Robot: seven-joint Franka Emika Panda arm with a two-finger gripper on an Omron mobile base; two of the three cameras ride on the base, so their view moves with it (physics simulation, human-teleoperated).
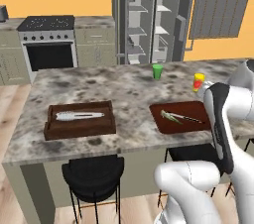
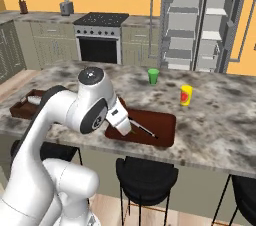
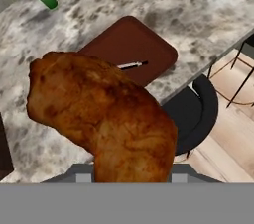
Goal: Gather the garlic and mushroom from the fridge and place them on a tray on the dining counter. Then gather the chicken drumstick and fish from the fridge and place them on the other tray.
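Two fingers of my pincer (image 3: 130,178) were closed on the chicken drumstick (image 3: 104,119), a big browned piece that blocked much of the hand view and hid the fingertips themselves. I held it in the air above the near edge of the dining counter (image 1: 124,89), well short of either tray.

Below the counter edge stood black round stools (image 1: 93,176), one under each tray. My own white arm crossed in front of the right end of the counter in the left base view and covered the far left corner of the flat tray in the right base view.

On the marble top, the tray (image 1: 181,116), flat and reddish-brown, lay to the right; it held something thin, a pale green part at one end and a dark stem at the other, and I could not tell what it was. Well apart to the left sat the other tray (image 1: 79,121), deep and dark-walled, with a pair of metal tongs lying lengthwise inside it.

Farther back on the counter stood a green cup (image 1: 157,71) and, to its right, a yellow bottle (image 1: 198,82). Beyond the counter, the fridge (image 1: 149,15) stood with its doors open, white shelves showing, and a black stove (image 1: 47,39) stood to its left.
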